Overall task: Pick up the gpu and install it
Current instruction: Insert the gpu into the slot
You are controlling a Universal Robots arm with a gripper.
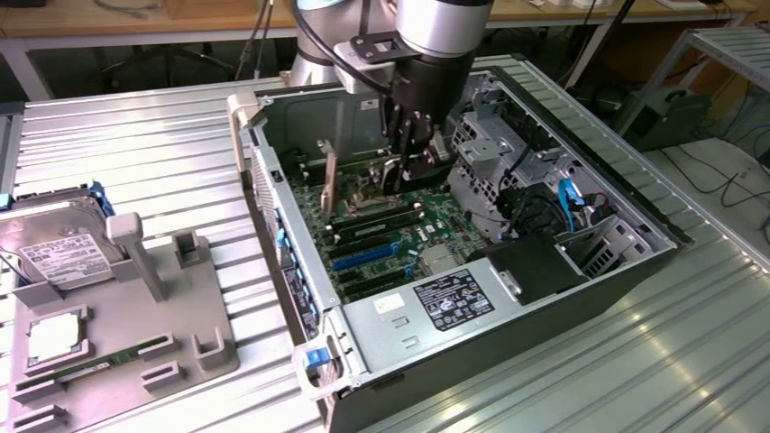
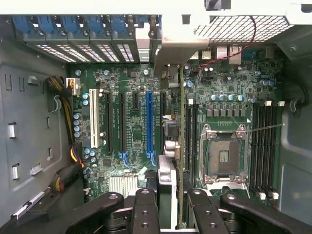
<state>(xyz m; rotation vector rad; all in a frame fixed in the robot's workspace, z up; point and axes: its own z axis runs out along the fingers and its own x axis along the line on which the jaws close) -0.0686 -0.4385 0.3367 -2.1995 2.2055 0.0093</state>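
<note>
Gpu (image 2: 181, 146) gripped edge-on in jaws, over motherboard slots (image 2: 150, 122), case walls (image 2: 29, 136) near.

A silver-grey Universal Robots arm (image 1: 439, 23) with a pale blue joint cap (image 1: 316, 4) and a trailing black cable (image 1: 319, 50) ends in a black gripper (image 1: 412, 170); its matte black fingers (image 2: 145, 212) carry round screw recesses.

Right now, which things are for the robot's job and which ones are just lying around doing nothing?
For the job: gpu, clamped in the gripper; motherboard; open computer case.
Just lying about: hard drive; memory stick; grey holder under them.
</note>
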